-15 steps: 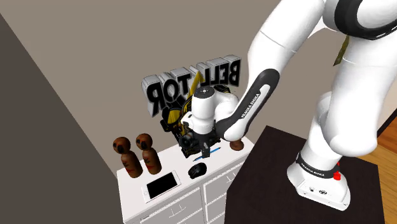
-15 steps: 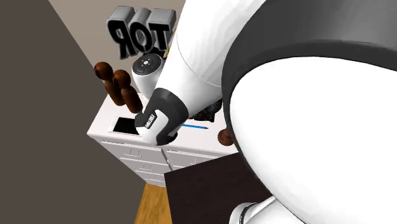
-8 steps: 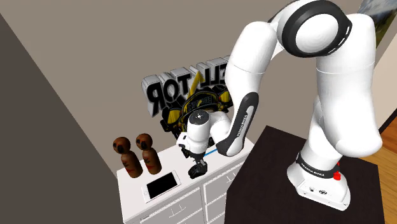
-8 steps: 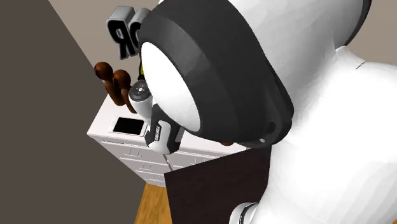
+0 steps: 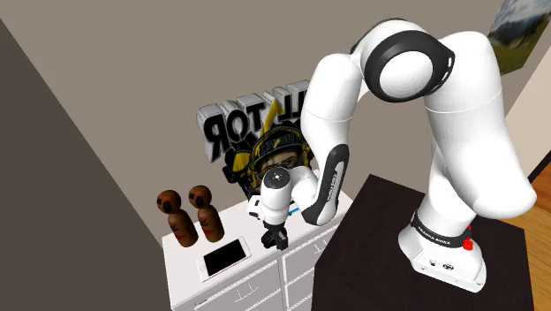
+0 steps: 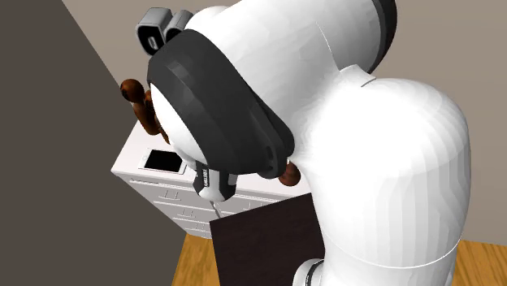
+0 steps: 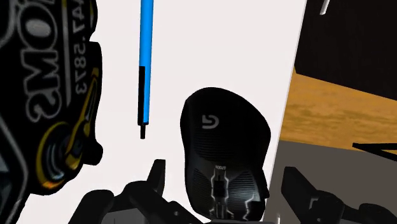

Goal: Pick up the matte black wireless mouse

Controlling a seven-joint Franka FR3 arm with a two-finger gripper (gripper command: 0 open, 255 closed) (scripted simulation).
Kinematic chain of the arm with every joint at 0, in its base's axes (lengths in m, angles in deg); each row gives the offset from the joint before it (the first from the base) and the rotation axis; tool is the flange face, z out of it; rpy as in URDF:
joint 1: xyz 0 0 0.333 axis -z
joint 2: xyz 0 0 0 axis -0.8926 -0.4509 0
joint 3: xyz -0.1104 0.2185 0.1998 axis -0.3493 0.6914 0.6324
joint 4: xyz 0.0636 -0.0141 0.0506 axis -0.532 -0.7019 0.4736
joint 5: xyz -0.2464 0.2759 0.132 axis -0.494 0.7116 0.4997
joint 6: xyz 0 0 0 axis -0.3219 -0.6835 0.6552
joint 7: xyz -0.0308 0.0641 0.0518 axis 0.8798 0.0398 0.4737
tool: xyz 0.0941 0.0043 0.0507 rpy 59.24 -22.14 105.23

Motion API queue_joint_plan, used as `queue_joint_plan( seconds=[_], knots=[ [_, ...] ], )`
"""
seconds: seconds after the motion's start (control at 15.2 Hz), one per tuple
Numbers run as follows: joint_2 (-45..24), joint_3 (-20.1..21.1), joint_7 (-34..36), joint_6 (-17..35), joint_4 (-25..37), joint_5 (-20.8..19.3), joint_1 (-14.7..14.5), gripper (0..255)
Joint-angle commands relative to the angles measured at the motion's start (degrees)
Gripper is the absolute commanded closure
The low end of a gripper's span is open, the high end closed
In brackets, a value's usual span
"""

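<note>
**Claw astride the mouse, not yet closed**

The black mouse (image 7: 219, 137) lies flat on the white bench (image 7: 210, 51), close to the bench edge on the stand's side, with wooden floor (image 7: 331, 121) beyond. The claw (image 5: 275, 238) hangs low over it. Its fingers (image 7: 298, 188) are spread apart, one along each long side of the mouse, and touch neither side; nothing is held. A blue pen (image 7: 146, 57) lies beside the mouse, and past the pen stands a black and yellow helmet (image 7: 51, 102). In the shoulder view a phone (image 5: 223, 258) and two brown dolls (image 5: 207, 221) sit farther along the bench, below block letters (image 5: 238, 124).

Handling, as a judgement: the mouse is probably light and rigid. Its shell looks smooth and domed, so pads set high could slide off. The flatter flanks, near mid-length and low by the bench, look like the best hold. A squeeze across the width suits the present alignment. The pen lies near enough for the finger on that side to nudge it.
</note>
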Motion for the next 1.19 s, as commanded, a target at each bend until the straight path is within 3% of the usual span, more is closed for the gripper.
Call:
queue_joint_plan(
  seconds=[0.0, 0.07, 0.66, 1.12],
  knots=[
    [-0.8, -0.6, 0.4, 0.6, 0.3, -0.4, -0.5, 0],
    [-0.8, -0.6, 0.3, 0.6, 0.3, -0.3, -0.4, 255],
    [-0.8, -0.6, 0.4, 0.6, 0.3, -0.4, -0.5, 255],
    [5.8, 4.5, -3.7, -4.0, -2.3, 3.1, 4.0, 255]
  ],
)
